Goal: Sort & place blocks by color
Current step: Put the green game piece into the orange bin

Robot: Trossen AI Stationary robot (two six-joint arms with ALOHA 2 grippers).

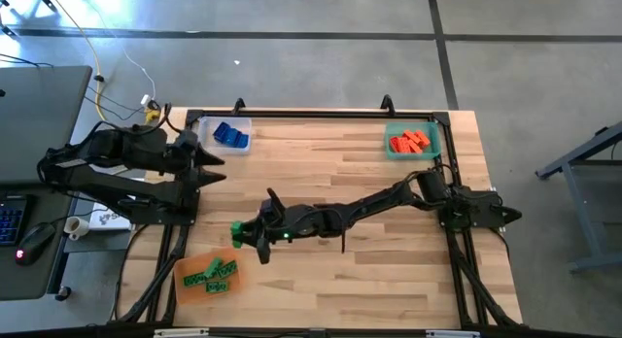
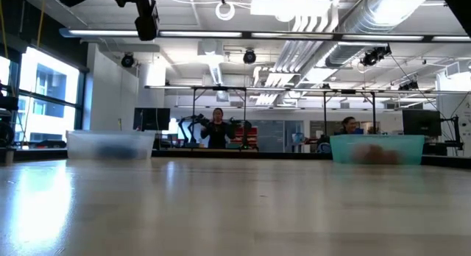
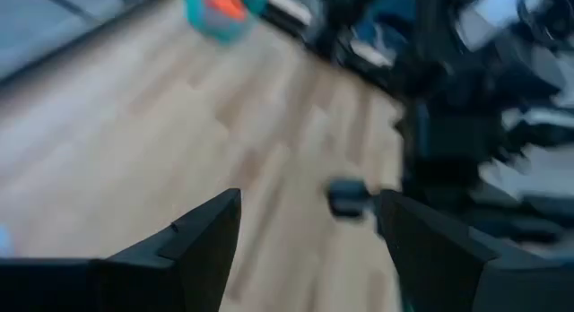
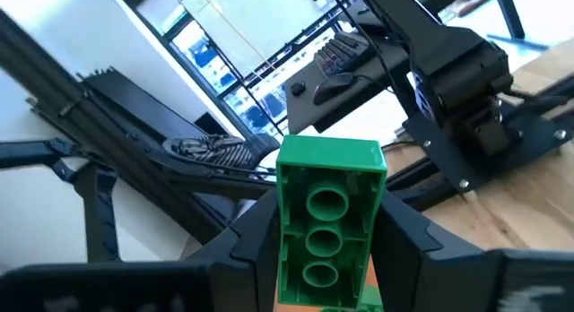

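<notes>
Green and studded, a small plastic brick (image 4: 329,221) fills the right wrist view, pinched between the two dark fingers of the right gripper (image 1: 245,233) with its long side running out past the tips. From above, this gripper hangs over the wooden desk (image 1: 330,183) near 7 o'clock, and its jaws are closed on the brick. The flat orange tray (image 1: 208,277) with the other green bricks (image 1: 213,273) lies just beyond it, further toward 7 o'clock, so the right arm is nearer to it than the left one. I think the brick must go to the left gripper next. The left gripper (image 1: 206,163) is moving at about 10 o'clock with its jaws wide and empty, beside the clear tray (image 1: 239,122) of blue bricks (image 1: 229,135). Red-orange bricks (image 1: 410,142) sit in the green tray (image 1: 433,150) at 1 o'clock. How high the held brick is above the tray is hard to tell.
</notes>
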